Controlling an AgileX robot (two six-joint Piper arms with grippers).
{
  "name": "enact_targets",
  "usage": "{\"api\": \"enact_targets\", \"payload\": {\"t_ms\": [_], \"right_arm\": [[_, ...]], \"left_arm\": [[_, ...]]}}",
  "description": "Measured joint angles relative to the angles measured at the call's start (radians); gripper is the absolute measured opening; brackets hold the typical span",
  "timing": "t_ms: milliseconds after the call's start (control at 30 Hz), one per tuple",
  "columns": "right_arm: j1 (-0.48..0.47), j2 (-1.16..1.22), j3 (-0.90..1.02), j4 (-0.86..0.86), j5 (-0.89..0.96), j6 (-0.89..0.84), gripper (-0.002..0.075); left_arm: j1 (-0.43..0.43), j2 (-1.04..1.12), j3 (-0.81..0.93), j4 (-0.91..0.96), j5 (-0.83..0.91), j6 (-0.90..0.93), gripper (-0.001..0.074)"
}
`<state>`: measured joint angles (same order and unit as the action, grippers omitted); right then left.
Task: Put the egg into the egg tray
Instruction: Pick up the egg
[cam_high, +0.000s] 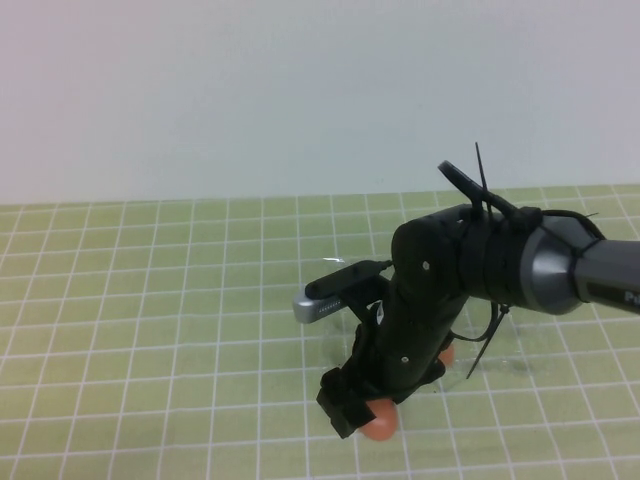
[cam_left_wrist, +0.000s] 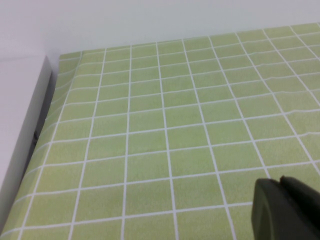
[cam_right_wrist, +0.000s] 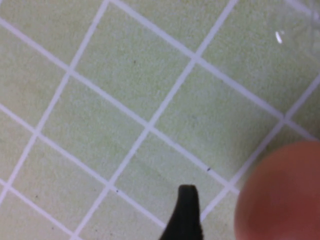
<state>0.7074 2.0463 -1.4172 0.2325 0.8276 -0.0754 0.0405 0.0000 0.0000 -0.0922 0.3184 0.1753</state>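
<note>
In the high view my right gripper (cam_high: 350, 408) is low over the mat at the front, next to an orange-brown egg (cam_high: 380, 421). In the right wrist view that egg (cam_right_wrist: 282, 195) fills the corner, and one black fingertip (cam_right_wrist: 186, 205) stands apart from it with mat showing between; the other finger is out of view. A second egg (cam_high: 446, 353) peeks out behind the arm. The clear egg tray (cam_high: 505, 345) is barely visible right of the arm. My left gripper (cam_left_wrist: 281, 183) is shut and empty above bare mat; it does not show in the high view.
A green mat with a white grid (cam_high: 150, 300) covers the table. A white wall (cam_high: 300, 90) stands behind it. A white raised edge (cam_left_wrist: 25, 135) borders the mat in the left wrist view.
</note>
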Motion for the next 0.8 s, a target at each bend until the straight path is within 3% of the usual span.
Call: {"api": "enact_targets", "payload": {"t_ms": [633, 800], "right_arm": [[0.016, 0.094, -0.136, -0.042, 0.087, 0.045, 0.0607], [0.016, 0.094, -0.139, -0.048, 0.083, 0.041, 0.0562]], "left_arm": [[0.000, 0.000, 0.000, 0.000, 0.000, 0.000, -0.0002], [0.000, 0.000, 0.000, 0.000, 0.000, 0.000, -0.0002]]}}
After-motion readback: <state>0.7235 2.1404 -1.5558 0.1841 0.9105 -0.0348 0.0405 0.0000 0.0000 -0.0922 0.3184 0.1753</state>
